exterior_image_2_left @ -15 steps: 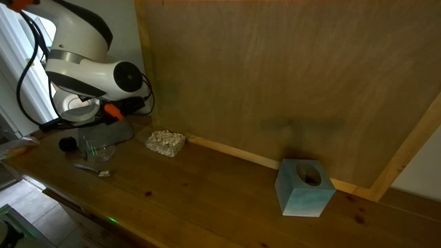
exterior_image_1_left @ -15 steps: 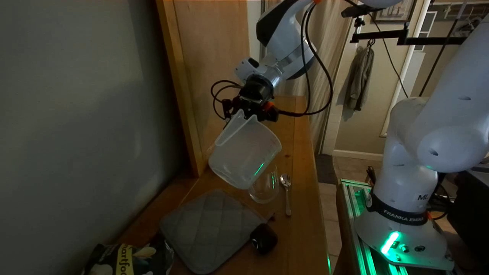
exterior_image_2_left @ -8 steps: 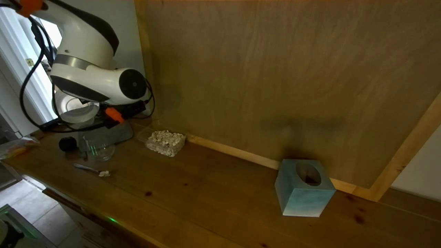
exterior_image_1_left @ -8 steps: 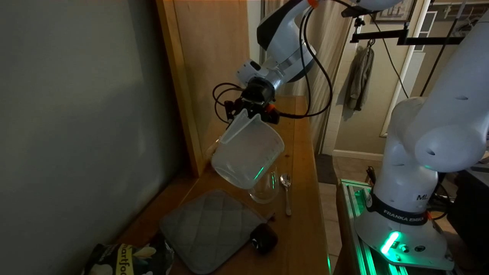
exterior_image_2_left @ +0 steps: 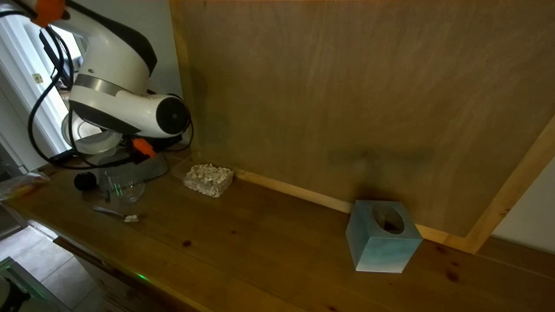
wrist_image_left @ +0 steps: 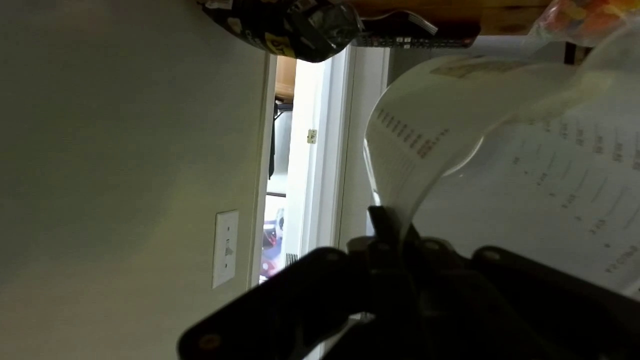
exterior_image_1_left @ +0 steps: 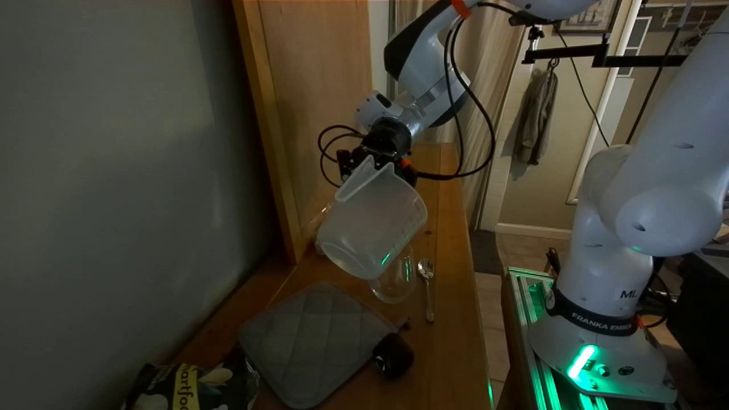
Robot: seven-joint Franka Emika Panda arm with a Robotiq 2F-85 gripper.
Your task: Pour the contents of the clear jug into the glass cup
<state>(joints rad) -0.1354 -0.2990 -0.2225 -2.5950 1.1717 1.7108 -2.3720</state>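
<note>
The clear jug (exterior_image_1_left: 373, 222) is a large translucent pitcher, held tilted in the air above the wooden counter. It also shows in the other views, partly behind the arm (exterior_image_2_left: 93, 143) and close up in the wrist view (wrist_image_left: 525, 210). My gripper (wrist_image_left: 395, 225) is shut on the jug's rim; in an exterior view it sits at the jug's upper end (exterior_image_1_left: 379, 162). The glass cup (exterior_image_1_left: 396, 285) stands on the counter below the jug, its upper part overlapped by the jug; it also shows here (exterior_image_2_left: 125, 186). I cannot see any contents in the jug.
A spoon (exterior_image_1_left: 427, 287) lies beside the cup. A grey quilted pad (exterior_image_1_left: 319, 341), a dark round object (exterior_image_1_left: 393, 354) and a snack bag (exterior_image_1_left: 193, 387) lie nearby. A container of pale bits (exterior_image_2_left: 210, 177) and a tissue box (exterior_image_2_left: 383, 236) stand by the wooden panel (exterior_image_2_left: 347, 108).
The jug and gripper have shifted slightly right and the jug has tipped a little more in an exterior view. The forearm has come slightly lower. The cup has not moved.
</note>
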